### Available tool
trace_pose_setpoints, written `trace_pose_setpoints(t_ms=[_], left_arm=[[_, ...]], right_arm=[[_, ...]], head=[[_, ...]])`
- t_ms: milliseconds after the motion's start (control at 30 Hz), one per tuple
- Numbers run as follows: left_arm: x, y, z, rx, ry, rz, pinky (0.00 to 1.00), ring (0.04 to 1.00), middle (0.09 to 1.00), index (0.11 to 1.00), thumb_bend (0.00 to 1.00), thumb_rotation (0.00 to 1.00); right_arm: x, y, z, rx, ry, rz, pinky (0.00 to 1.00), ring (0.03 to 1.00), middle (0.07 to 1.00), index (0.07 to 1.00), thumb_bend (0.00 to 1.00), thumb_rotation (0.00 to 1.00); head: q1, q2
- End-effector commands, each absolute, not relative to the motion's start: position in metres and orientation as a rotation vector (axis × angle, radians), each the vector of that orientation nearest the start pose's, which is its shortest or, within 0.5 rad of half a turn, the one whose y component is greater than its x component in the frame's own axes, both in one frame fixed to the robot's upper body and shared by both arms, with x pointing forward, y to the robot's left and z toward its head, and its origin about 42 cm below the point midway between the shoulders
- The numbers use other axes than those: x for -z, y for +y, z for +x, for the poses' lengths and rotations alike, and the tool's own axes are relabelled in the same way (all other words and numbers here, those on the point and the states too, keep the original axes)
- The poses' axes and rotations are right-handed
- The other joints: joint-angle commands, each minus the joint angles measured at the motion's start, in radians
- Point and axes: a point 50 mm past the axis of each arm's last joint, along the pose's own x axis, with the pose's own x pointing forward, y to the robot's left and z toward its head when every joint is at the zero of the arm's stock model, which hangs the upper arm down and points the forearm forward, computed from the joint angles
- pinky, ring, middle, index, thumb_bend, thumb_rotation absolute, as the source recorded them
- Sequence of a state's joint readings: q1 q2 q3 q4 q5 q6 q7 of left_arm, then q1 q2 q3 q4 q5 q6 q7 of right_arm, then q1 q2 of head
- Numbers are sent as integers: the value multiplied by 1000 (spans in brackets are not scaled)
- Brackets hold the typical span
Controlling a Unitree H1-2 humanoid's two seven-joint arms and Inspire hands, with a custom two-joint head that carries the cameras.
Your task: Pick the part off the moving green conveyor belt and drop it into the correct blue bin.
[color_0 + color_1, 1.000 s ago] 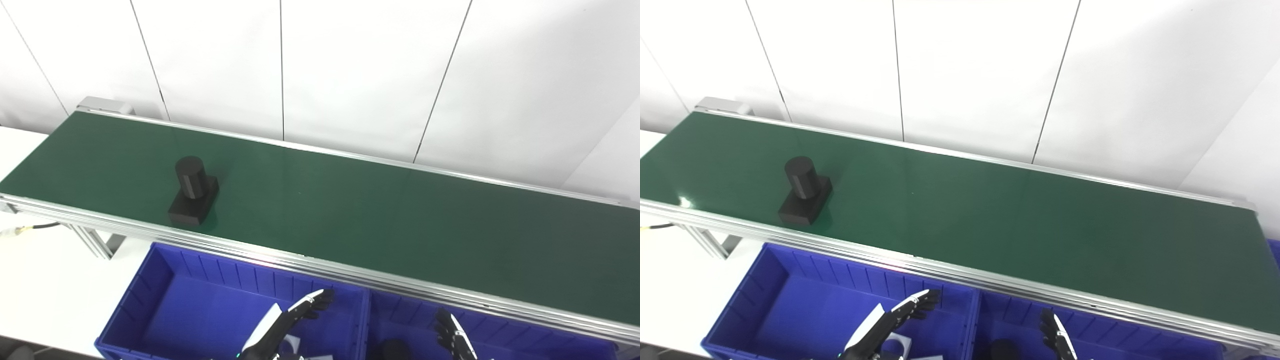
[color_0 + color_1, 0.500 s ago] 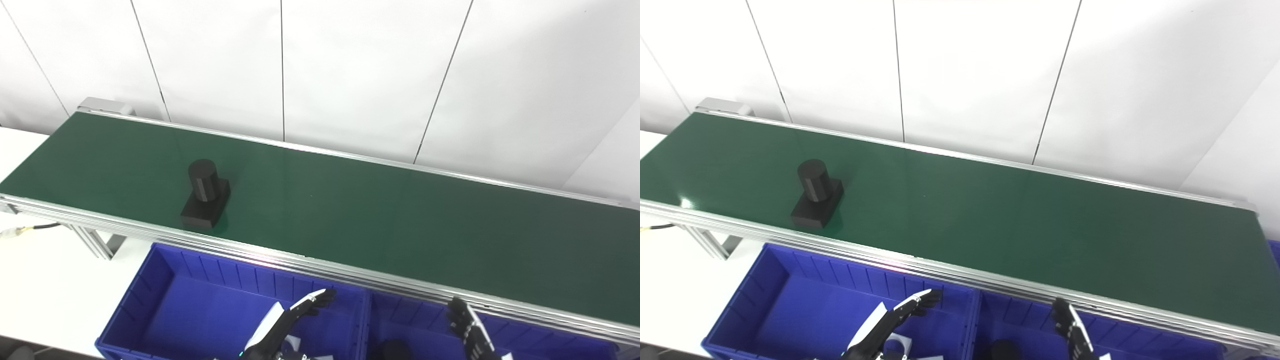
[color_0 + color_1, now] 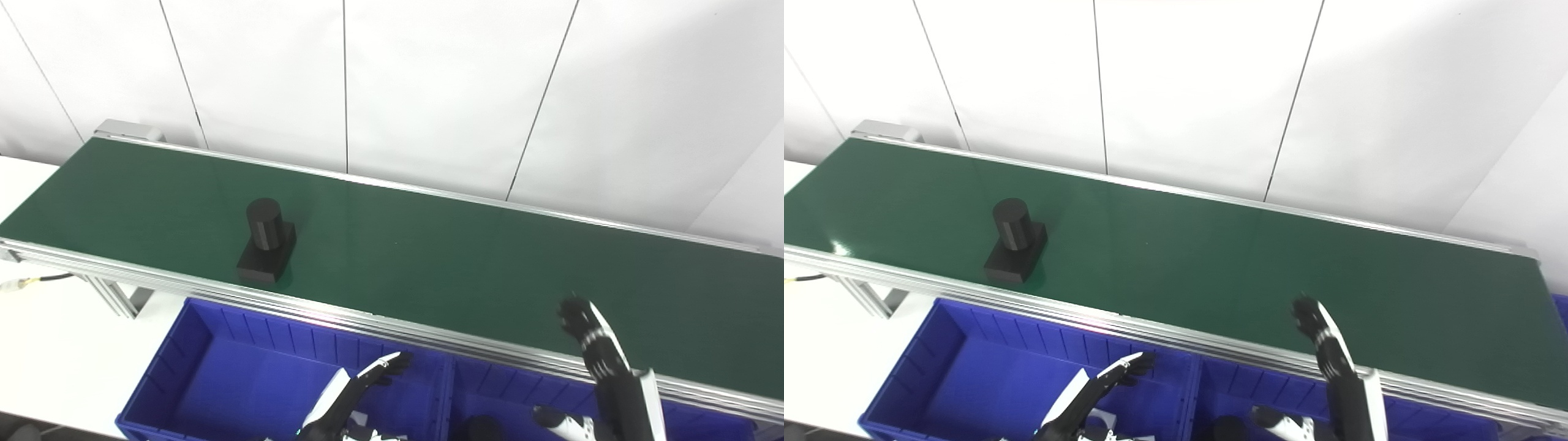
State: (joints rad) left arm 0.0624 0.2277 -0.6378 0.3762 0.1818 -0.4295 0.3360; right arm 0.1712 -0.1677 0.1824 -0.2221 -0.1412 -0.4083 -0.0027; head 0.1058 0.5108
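Running from the far left corner to the right edge, a long dark green conveyor belt (image 3: 429, 257) with silver aluminium side rails crosses in front of a white panelled wall (image 3: 429, 79). Toward the belt's left end, close to its near rail, stands the black part (image 3: 267, 242): an upright cylinder on a flat rectangular base, touched by neither hand. Below the near rail sit two blue plastic bins side by side. Over the left blue bin (image 3: 184, 361), near its right wall, hovers the black and white left hand (image 3: 361, 392), fingers extended and lying close together, pointing up toward the belt and holding nothing. Inside the right blue bin (image 3: 490, 383), at its bottom edge, lies a dark rounded object (image 3: 481, 425), only partly visible. Farther right, the black and white right hand (image 3: 603, 367) rises above the near rail, its fingertips (image 3: 572, 309) over the belt's near edge, thumb spread out to the side and fingers apart from it, empty, well away from the part
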Motion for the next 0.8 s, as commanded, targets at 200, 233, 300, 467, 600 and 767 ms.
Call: trace_pose_setpoints(t_ms=[200,233,300,467,600,767], left_arm=[[2,161,201,366,-77,304,796,835,848,846,927,440],[2,161,202,365,-77,305,794,833,847,845,927,440],[2,161,202,363,-78,306,779,823,841,841,921,440],[2,162,203,352,-80,305,766,808,821,823,927,445],[1,162,203,339,-87,312,749,789,803,808,934,447],[1,163,203,341,-83,302,754,791,800,805,942,468]], right_arm=[[-182,-191,255,-289,-513,-322,783,848,864,883,938,490],[-183,-189,261,-294,-499,-340,788,849,865,884,934,488],[-185,-186,269,-295,-473,-364,807,847,863,885,926,491],[-187,-177,291,-319,-434,-410,803,850,869,891,890,485],[-189,-167,308,-335,-417,-440,782,839,863,887,894,487],[-192,-153,327,-358,-374,-477,778,856,883,898,899,505]], head=[[-35,8],[-41,11],[-49,13],[-64,16],[-69,17],[-71,13]])
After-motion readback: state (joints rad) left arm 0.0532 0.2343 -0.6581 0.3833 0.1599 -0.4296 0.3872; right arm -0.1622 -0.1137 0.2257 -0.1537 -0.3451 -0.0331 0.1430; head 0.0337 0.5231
